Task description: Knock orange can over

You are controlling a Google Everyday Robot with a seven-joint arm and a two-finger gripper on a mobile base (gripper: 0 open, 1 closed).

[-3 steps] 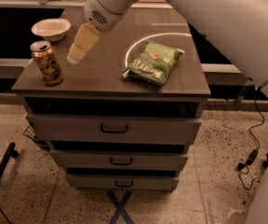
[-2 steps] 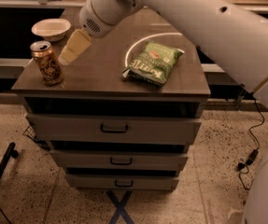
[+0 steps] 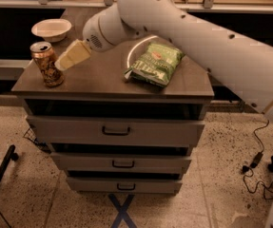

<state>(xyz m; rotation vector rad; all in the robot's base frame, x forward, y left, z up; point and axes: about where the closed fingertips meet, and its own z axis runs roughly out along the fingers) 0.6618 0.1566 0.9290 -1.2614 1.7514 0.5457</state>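
1. Pale cream tool [image 3: 61, 63], a smooth, blunt wedge of matte plastic, slants down over the worktop [image 3: 102, 82] towards 8 o'clock. Its narrow end is right against the side of the orange can [image 3: 47, 65]. Whether it truly touches cannot be told, but the tool is apart.
2. The orange can stands upright near the worktop's 9 o'clock edge. It is a slim metal cylinder with an orange-gold skin mottled by dark artwork and a shiny silver top with a pull-tab.
3. From the can, the tool lies at about 2 o'clock.
4. Behind the tool, a rounded white wrist housing with a patch of small holes joins the arm [image 3: 198, 42]. The arm is a thick, glossy white tube that runs off towards 3 o'clock.
5. A shallow round bowl [image 3: 51, 29], off-white and smooth, sits at the worktop's 10 o'clock corner, apart from the can.
6. A green chip bag [image 3: 155, 63], crinkled and puffy with a glossy film surface, lies flat at about 3 o'clock from the worktop's middle. A thin pale curved line [image 3: 135, 46] runs just beside it.
7. The worktop is a flat, dull brown-grey slab on a cabinet of three grey drawers [image 3: 114, 129] with dark bar handles.
8. The speckled stone floor [image 3: 22, 141] carries a blue taped cross [image 3: 121, 213] at 6 o'clock.
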